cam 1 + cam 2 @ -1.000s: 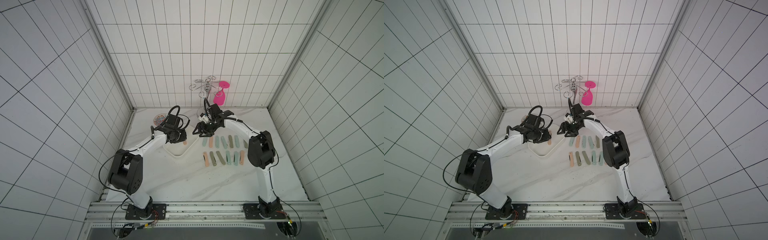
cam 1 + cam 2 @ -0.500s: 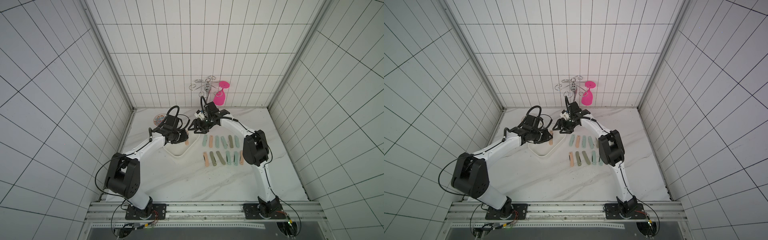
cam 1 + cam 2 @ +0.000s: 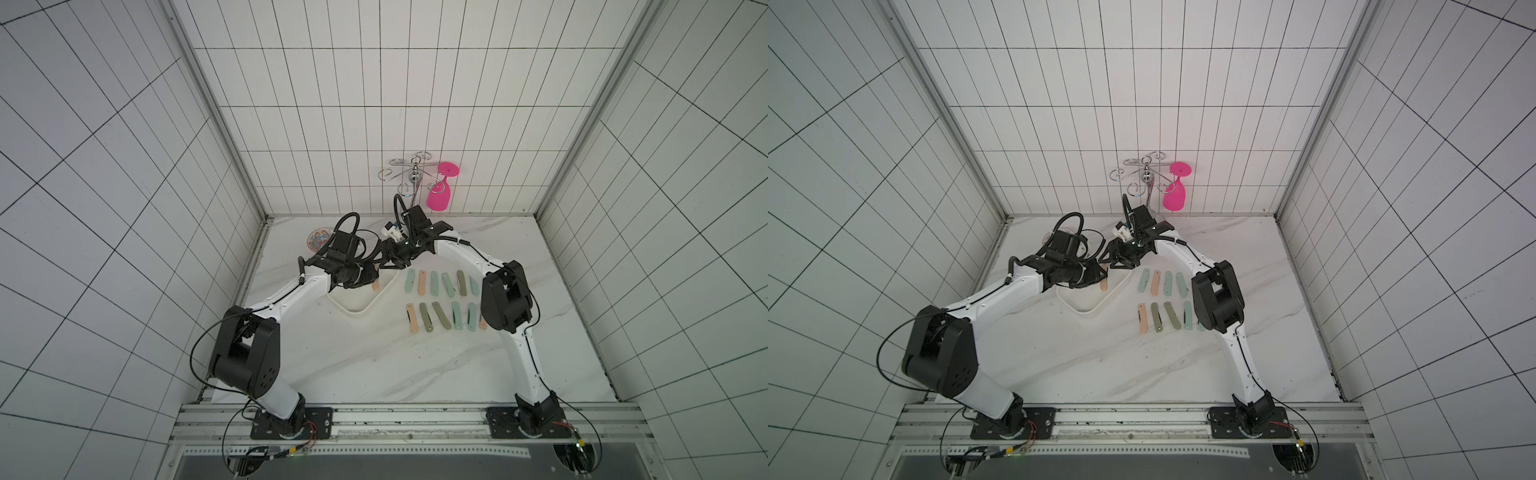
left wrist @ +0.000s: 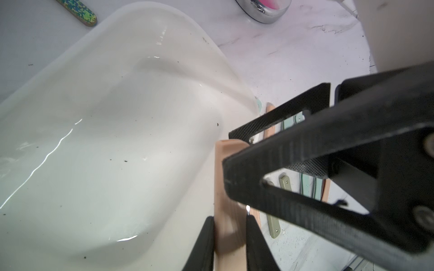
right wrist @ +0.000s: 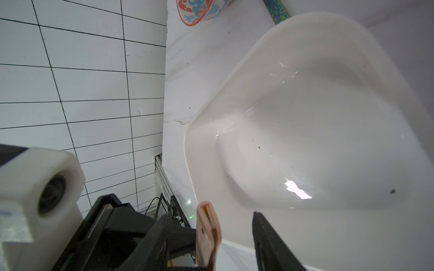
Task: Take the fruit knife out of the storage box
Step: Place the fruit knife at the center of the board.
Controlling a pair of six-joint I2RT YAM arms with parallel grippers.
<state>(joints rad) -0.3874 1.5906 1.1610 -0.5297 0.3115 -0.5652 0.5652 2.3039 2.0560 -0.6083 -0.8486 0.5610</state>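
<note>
Clamped narrowly, the left tool [image 4: 229, 218] is seen pinching the fruit knife [image 4: 231, 237], a flat, matte, peach-coloured folded piece with a blunt end, between two slim black fingers. The knife's free end is straddled by the right tool [image 5: 211, 214], whose jaws are held partly open: a clear gap is left between the knife and one black finger [image 5: 267, 234], so no grip by that tool is shown. Cross-hatched pads [image 4: 265, 122] are carried on its triangular black frame. The knife is held over the storage box [image 3: 357, 305], close to the rim facing the laid-out knives; whether it is lifted clear of the wall cannot be told. The box is a shallow, glossy white plastic tray with rounded corners, and only dark specks are seen on its smooth floor. Beside it, on the white marbled counter [image 3: 374, 365], two rows of slim folded knives [image 3: 441, 316] in mint, peach and olive are laid flat. A small round orange-and-blue patterned bowl [image 3: 318, 240] is set near the back wall, and a bright pink goblet [image 3: 439, 197] is hung upside down from a chrome wire rack [image 3: 415, 176].
</note>
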